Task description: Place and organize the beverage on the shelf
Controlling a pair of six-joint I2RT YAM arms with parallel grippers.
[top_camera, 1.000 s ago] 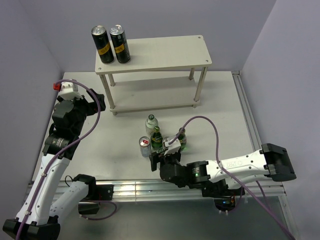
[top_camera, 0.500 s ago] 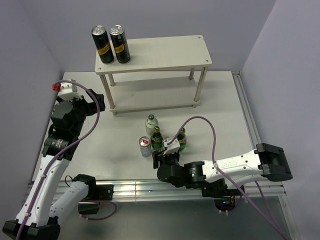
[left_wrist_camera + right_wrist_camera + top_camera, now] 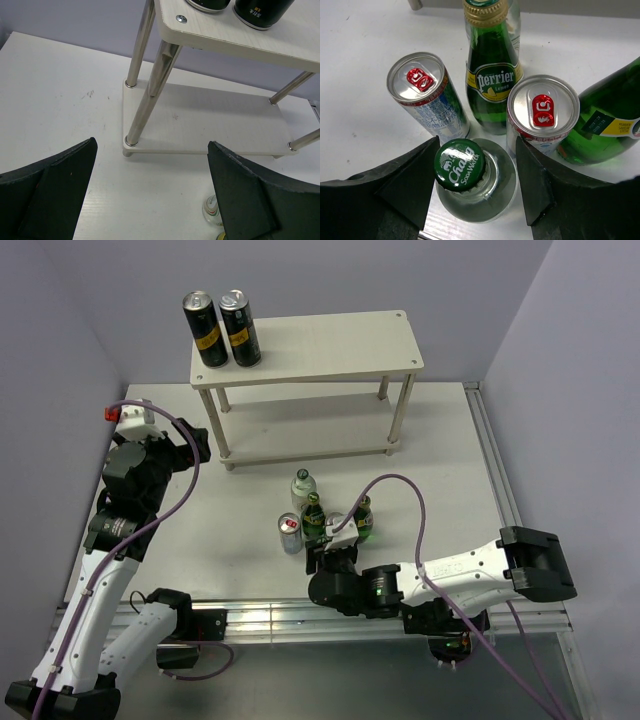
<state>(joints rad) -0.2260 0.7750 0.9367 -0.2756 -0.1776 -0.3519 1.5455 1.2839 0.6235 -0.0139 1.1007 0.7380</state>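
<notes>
The drinks stand clustered on the table [image 3: 320, 515]. In the right wrist view, a clear bottle with a green Chang cap [image 3: 466, 167] stands between my right gripper's [image 3: 476, 160] open fingers, which are not closed on it. Around it are two silver red-tabbed cans [image 3: 427, 95] [image 3: 542, 112], a green Perrier bottle [image 3: 492, 75] and a second green bottle [image 3: 605, 122]. The other clear bottle [image 3: 303, 485] stands behind them. The pale two-tier shelf [image 3: 330, 345] is at the back. My left gripper [image 3: 193, 445] is open and empty, left of the shelf.
Two tall black cans [image 3: 205, 330] [image 3: 240, 328] stand on the left end of the shelf's top board. The lower board [image 3: 210, 120] is bare in the left wrist view. Purple walls close in the left, back and right sides.
My right gripper has been closing around the clear bottle. The left arm has not moved.
</notes>
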